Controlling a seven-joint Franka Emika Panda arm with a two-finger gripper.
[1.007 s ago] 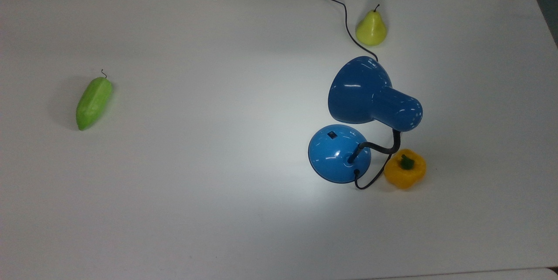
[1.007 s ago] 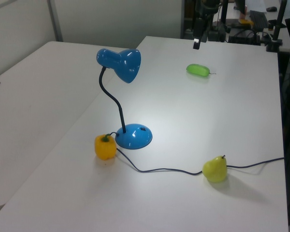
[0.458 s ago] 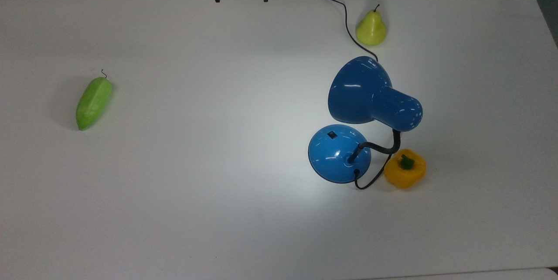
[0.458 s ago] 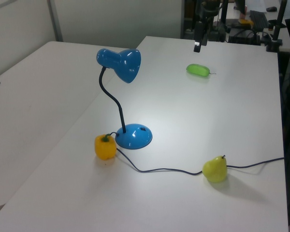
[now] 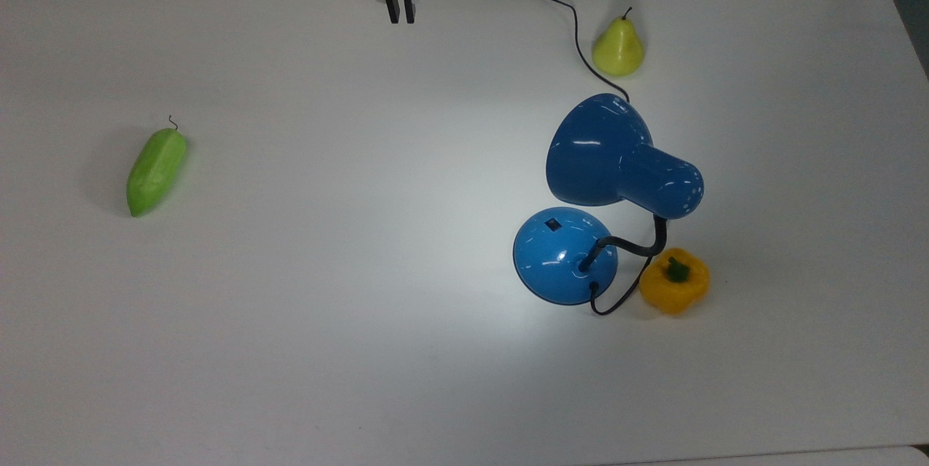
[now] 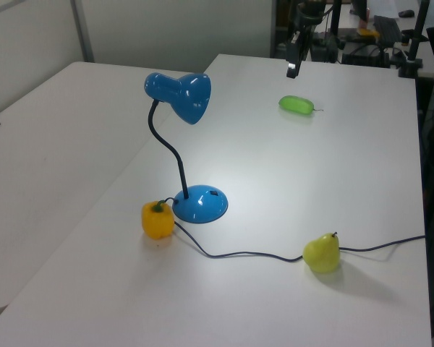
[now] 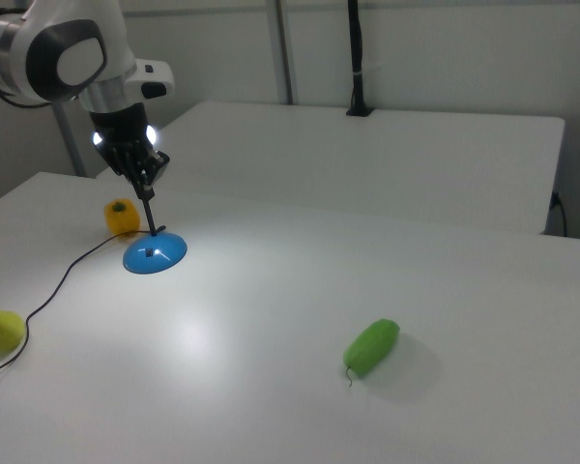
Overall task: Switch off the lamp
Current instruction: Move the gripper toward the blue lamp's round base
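We see the gripper (image 5: 400,14) at the top edge of the top view, left of centre, its two fingers nearly closed and holding nothing. The lamp (image 5: 580,234) stands in the right half of the top view, well apart from the gripper, with a bright pool of light on the white table (image 5: 326,350) beside it, so it appears lit. The small black switch (image 5: 553,225) sits on the domed blue base. We judge the approach has barely begun; next, we must carry the fingertips over to the switch and press down on it.
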